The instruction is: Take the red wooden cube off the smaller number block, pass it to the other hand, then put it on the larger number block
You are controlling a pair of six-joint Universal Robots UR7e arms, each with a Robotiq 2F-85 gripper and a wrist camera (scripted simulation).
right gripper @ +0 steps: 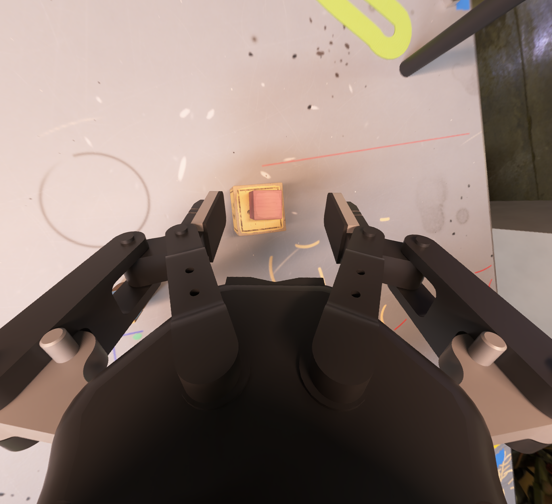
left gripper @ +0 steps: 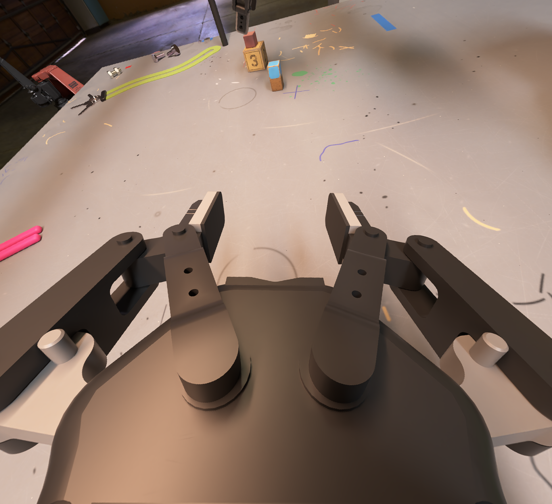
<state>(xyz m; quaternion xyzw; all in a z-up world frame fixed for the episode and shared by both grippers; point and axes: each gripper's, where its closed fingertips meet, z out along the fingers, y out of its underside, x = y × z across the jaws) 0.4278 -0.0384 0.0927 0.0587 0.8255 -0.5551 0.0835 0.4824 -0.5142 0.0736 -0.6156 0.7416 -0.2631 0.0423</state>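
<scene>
Both grippers fill the foreground, jaws wide apart and empty. Left gripper hangs over bare grey tabletop. Right gripper hovers straight above the yellow number block, not touching. Red cube sits on that block. Blue-topped block stands just beside it.
</scene>
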